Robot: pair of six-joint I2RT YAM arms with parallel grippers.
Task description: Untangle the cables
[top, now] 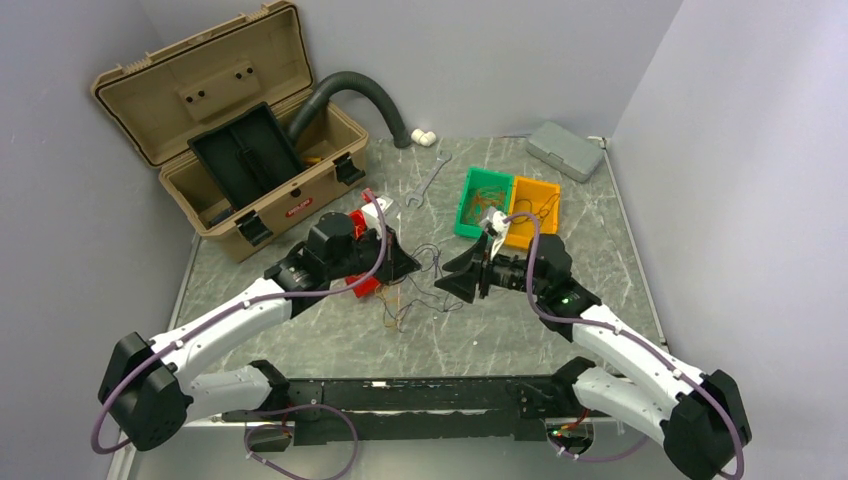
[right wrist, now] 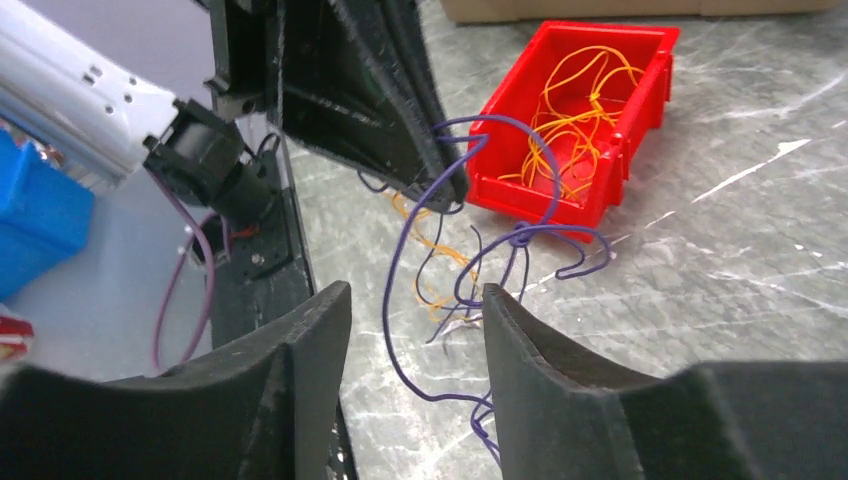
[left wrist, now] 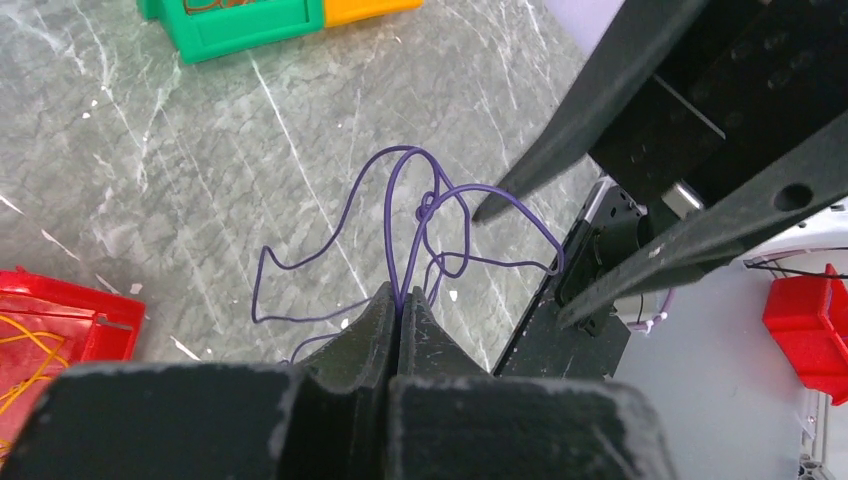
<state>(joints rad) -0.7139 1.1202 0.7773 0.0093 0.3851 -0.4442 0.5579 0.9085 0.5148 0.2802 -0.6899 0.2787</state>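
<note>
- The cables (top: 405,300) are a small loose tangle of hair-thin strands, mostly purple and orange. They lie on the desk (top: 500,335) just right of the red bin (right wrist: 625,150) in the top view, between the two grippers.
- Up close, the purple wire (left wrist: 430,205) makes a few big floppy loops with a tiny knot where they cross. Part of it is lifted off the desk.
- The left gripper (left wrist: 400,300) hangs right at the red bin's edge. Its jaws are clenched on that purple wire, which comes straight out from between the tips.
- The right gripper (right wrist: 415,295) is on the far side of the tangle from the red bin. Its jaws are parted with a clear gap, and purple strands run through the gap. I can't tell if either pad is touching them.
- The red bin holds a curled-up bunch of orange wires (right wrist: 575,130). A few more orange strands (right wrist: 430,240) lie on the desk just outside it, under the purple loops.
- The green bin (top: 470,215) and orange bin (top: 545,190) sit touching side by side, well to the right of the red bin and further back. Both have thin strands in them, orange in the green bin but too small to tell the colour in the orange one.
- The tan toolbox (top: 290,205) is behind the red bin with its lid up and a black tray (top: 245,150) sitting tilted inside.
</note>
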